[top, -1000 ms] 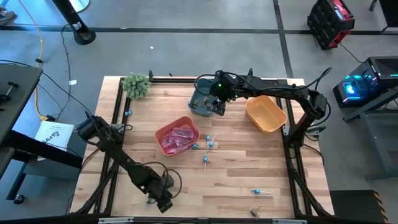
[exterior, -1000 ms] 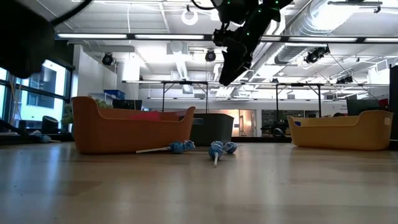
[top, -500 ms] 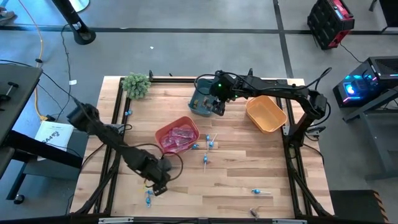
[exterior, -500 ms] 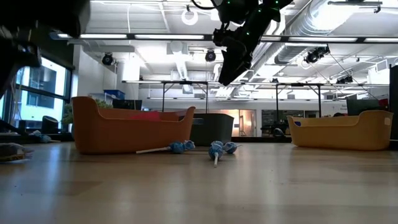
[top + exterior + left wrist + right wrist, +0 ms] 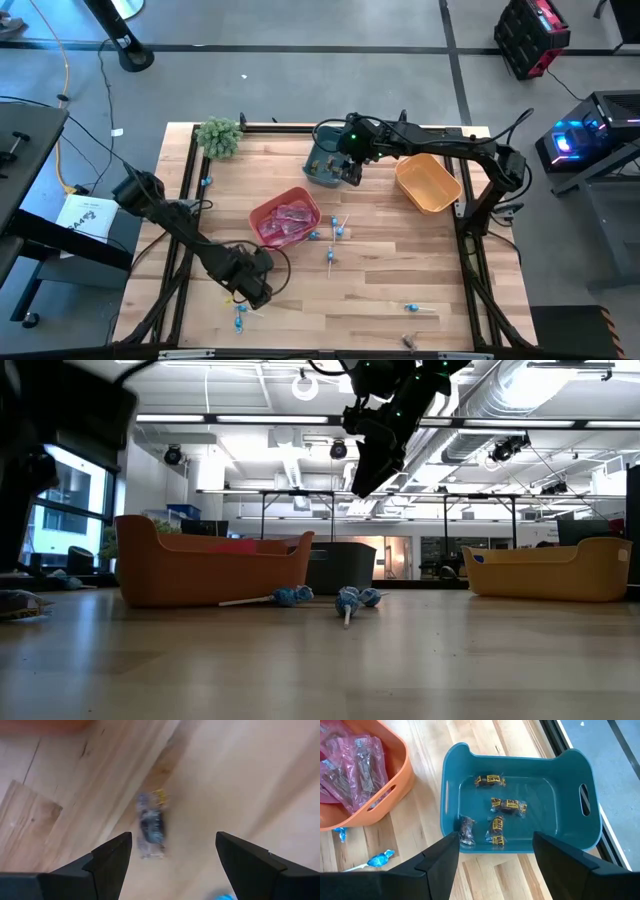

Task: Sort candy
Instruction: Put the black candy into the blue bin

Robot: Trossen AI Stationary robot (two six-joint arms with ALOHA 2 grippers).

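My left gripper [image 5: 250, 287] hangs open near the table's near left corner, pointing down over a small dark wrapped piece [image 5: 150, 827] that lies flat on the wood between its fingers [image 5: 107, 862] and below them. A blue lollipop [image 5: 240, 318] lies just nearer the front edge. My right gripper [image 5: 346, 166] stands open above the teal bin [image 5: 570, 770], which holds several brownish pieces [image 5: 506, 806]. The red bin [image 5: 285, 218] holds pink packets [image 5: 355, 755]. More blue lollipops [image 5: 330, 240] lie on the table beside the red bin.
An orange bin [image 5: 428, 183] stands at the far right. A green plant [image 5: 220, 135] sits at the far left corner. A lollipop [image 5: 415, 307] and a brownish piece [image 5: 408, 342] lie near the front right. The table's middle front is bare wood.
My left gripper has moved away from the table's near edge toward the far left and risen a little, turning as it went. The blue lollipop near the front edge, which it covered before, now shows. Its fingers have stayed open.
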